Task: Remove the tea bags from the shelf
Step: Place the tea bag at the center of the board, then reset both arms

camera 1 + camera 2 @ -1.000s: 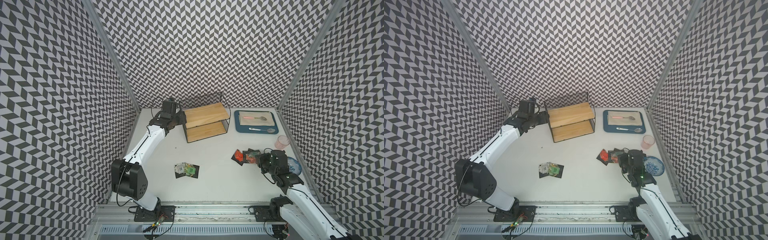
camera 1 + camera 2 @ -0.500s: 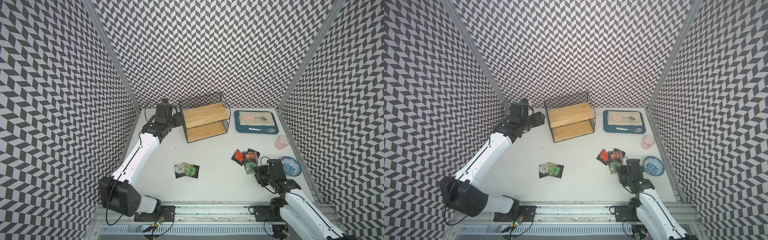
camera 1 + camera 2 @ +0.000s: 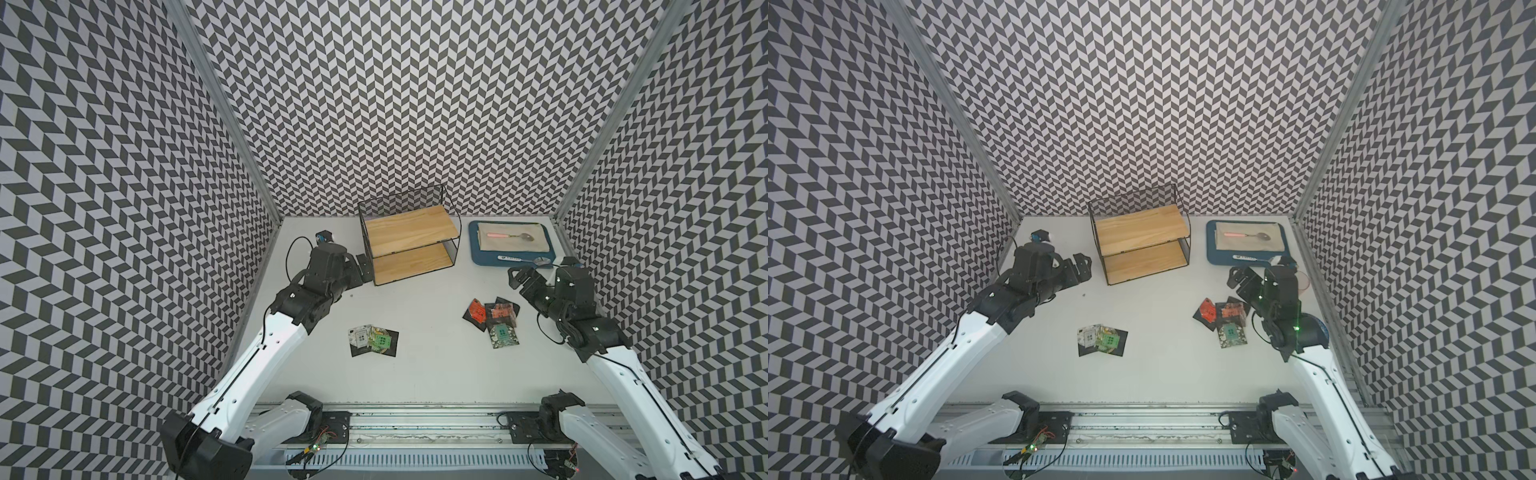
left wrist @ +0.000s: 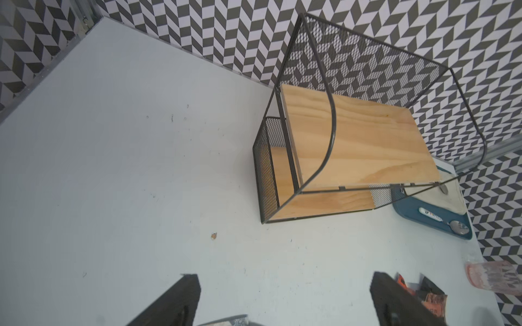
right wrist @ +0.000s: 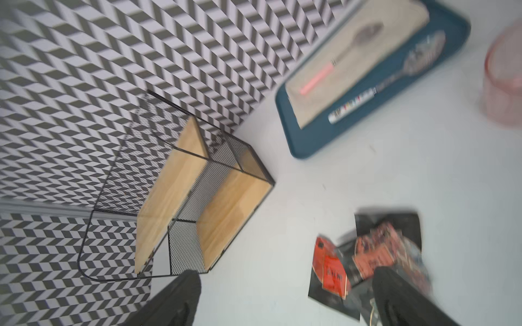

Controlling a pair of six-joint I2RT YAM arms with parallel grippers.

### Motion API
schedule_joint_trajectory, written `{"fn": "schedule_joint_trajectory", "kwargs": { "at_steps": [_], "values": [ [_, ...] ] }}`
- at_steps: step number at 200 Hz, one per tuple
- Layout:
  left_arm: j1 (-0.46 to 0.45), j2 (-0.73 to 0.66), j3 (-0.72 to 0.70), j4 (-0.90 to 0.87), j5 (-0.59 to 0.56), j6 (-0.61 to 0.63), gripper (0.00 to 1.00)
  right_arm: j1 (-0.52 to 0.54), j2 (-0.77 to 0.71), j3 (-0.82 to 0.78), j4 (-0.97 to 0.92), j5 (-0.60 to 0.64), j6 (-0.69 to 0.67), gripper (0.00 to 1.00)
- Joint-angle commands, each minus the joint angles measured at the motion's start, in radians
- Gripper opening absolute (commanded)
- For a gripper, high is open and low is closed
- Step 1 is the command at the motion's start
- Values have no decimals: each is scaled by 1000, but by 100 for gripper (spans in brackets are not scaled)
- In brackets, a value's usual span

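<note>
Shelf [image 3: 409,245] — both tiers bare; tea bags [image 3: 372,340] heaped in two lots nearby. Left gripper [image 3: 362,268], right gripper [image 3: 521,279]: jaws wide, empty. Lift away clear of the heaps.

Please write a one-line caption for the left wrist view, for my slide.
Open left gripper faces the bare two-tier shelf, with the blue tray beside it.

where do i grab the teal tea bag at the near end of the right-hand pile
Grip the teal tea bag by its near edge, which seems to lie on bare table. It lies flat, so come down from above, jaws astride that edge. Its far edge meets the orange-red sachets, so a grip there risks taking two.
</note>
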Motion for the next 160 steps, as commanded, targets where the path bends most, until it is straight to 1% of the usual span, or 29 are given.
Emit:
{"fn": "schedule_joint_trajectory", "kwargs": {
  "at_steps": [1,6,17,21,23,27,31,37,41,48,53,67,85,96,108,117,123,140,148,160],
  "values": [
    [-22,-68,-76,28,-94,-17,100,4,-3,7,155,139,-225,99],
    [-29,-79,-93,23,-142,-38,99,4,-3,-19,199,159,-236,100],
    [-46,-88,-128,-11,-306,-111,100,2,-12,-90,343,165,-233,100],
    [-46,-89,-143,-15,-341,-122,100,3,-16,-124,382,165,-233,100],
    [-46,-90,-153,-11,-354,-121,100,2,-24,-150,434,164,-233,100],
    [-45,-96,-175,10,-371,-109,100,3,-34,-185,481,162,-335,100],
    [-47,-103,-201,47,-378,-72,99,3,-41,-220,532,176,-353,99],
    [-47,-118,-245,122,-373,2,99,3,-53,-286,617,190,-362,99],
    [-46,-130,-282,184,-363,63,100,3,-61,-327,672,209,-391,100],
    [-45,-153,-355,306,-330,185,100,4,-74,-385,740,245,-425,100],
    [-46,-167,-399,383,-318,246,100,3,-80,-426,779,269,-449,99],
    [-39,-198,-517,553,-339,344,100,4,-75,-527,898,295,-558,100],
    [-10,-236,-677,814,-296,475,99,2,-50,-631,981,373,-582,100],
    [21,-235,-743,939,-288,500,99,2,-30,-680,1060,358,-627,100],
    [87,-198,-777,1028,-243,507,100,1,1,-720,1149,340,-642,99],
    [137,-155,-761,1051,-194,509,99,0,31,-738,1204,333,-643,100],
    [158,-117,-759,1095,-183,521,99,1,59,-742,1237,325,-649,99],
    [182,-20,-762,1225,-178,565,99,-1,145,-740,1329,321,-673,100],
    [197,26,-762,1277,-165,589,100,-4,181,-721,1342,298,-697,99],
    [230,102,-755,1317,-155,597,100,-11,248,-722,1449,281,-707,99]
  ]
}}
